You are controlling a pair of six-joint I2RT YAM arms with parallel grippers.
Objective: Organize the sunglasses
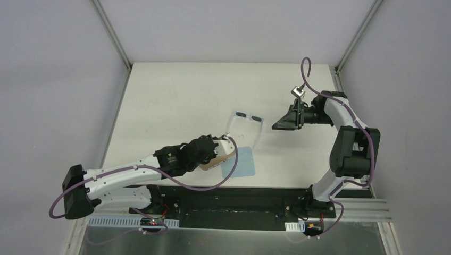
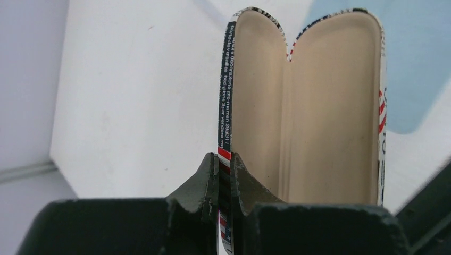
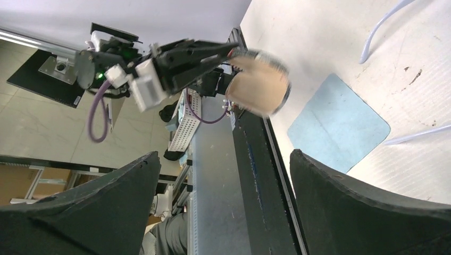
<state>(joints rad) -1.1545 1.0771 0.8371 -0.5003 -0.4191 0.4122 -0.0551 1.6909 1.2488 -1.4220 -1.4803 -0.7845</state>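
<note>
Leftmost, the left gripper has its fingers pressed together on the thin printed wall of the open case, pinching that rim so the beige lining shows and both halves gape. The hold looks meant to carry the open case and set it down shortly. It hangs near the front edge of the table, just beside the left edge of the blue cloth, and it is blurred in the right wrist view, so I cannot tell whether it touches the table. Farther back and a little to the right, the sunglasses lie unfolded on the table, lenses away from the robot and slim white temples reaching toward the cloth, held by nothing. Rightmost, the right gripper hovers just beside them with fingers spread wide and empty, probably placed to take the frame
</note>
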